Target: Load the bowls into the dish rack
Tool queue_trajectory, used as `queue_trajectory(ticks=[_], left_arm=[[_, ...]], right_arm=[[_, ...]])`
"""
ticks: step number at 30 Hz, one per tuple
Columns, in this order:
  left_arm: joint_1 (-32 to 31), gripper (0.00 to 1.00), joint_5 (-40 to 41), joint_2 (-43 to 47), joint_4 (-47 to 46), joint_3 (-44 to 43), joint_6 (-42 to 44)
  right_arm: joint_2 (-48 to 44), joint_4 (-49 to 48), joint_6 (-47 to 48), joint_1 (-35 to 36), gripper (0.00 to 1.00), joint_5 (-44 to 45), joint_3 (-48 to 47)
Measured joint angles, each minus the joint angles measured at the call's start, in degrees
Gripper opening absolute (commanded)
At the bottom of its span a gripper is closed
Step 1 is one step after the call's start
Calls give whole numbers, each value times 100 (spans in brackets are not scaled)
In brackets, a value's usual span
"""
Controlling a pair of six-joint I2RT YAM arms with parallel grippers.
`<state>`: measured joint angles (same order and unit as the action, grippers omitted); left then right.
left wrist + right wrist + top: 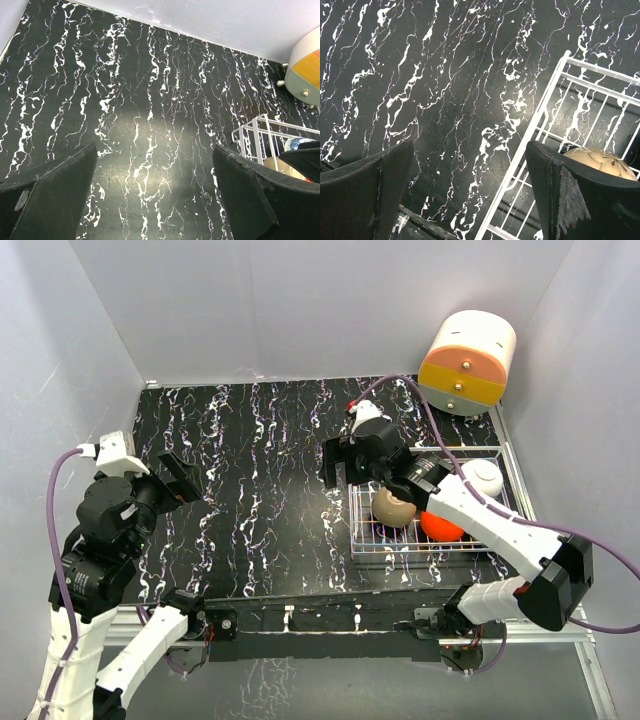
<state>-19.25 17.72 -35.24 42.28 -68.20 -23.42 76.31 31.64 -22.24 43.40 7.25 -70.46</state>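
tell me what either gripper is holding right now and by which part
Nothing is held. The left gripper is open over the table; the right gripper is open and empty near the dish rack.

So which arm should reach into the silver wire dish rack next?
Right, I'd say. The right claw hangs open by the silver wire rack and tan-gold round bowl; the left claw is far across the black marbled table.
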Motion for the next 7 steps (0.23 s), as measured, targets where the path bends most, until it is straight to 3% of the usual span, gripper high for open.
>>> queue_trajectory(ticks=[7], left_arm=[[0,97,-24,-15,-11,118,2]], right_arm=[[-240,-61,162,0,99,101,2]])
